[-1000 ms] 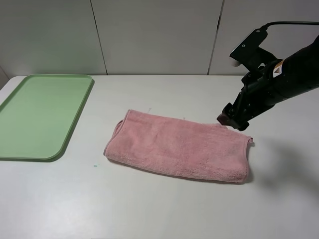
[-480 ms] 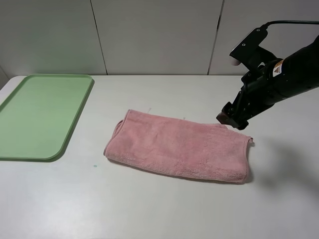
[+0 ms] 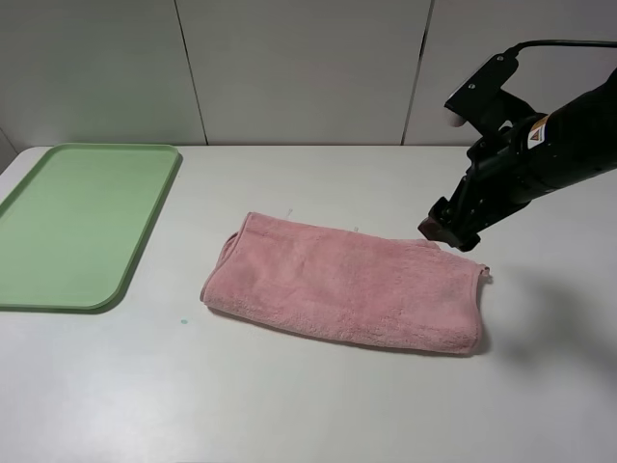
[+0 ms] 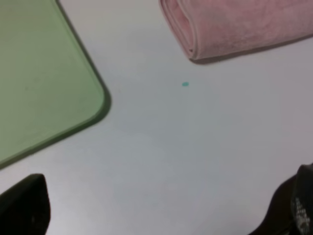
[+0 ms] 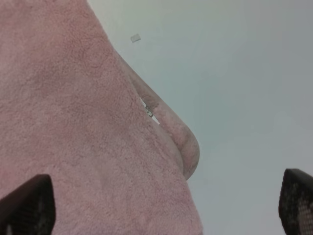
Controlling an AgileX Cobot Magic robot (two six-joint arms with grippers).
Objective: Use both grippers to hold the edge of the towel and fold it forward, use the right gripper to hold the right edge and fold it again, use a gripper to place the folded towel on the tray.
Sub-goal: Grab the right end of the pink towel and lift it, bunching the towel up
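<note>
The pink towel [image 3: 342, 286] lies on the white table, folded into a long band with its doubled edge toward the front. My right gripper [image 3: 448, 230] hovers well above the towel's far right corner, open and holding nothing. In the right wrist view its two fingertips [image 5: 27, 203] stand wide apart over the towel [image 5: 63, 122] and its rounded hemmed edge [image 5: 168, 129]. The pale green tray [image 3: 77, 222] sits at the far left, empty. My left gripper [image 4: 159, 208] is out of the high view; its wrist view shows it open above bare table, near the tray [image 4: 39, 73] corner and the towel's left end [image 4: 234, 24].
A small teal speck [image 3: 181, 321] marks the table between the tray and the towel. A white wall with panel seams stands behind the table. The right arm [image 3: 559, 145] reaches in from the upper right.
</note>
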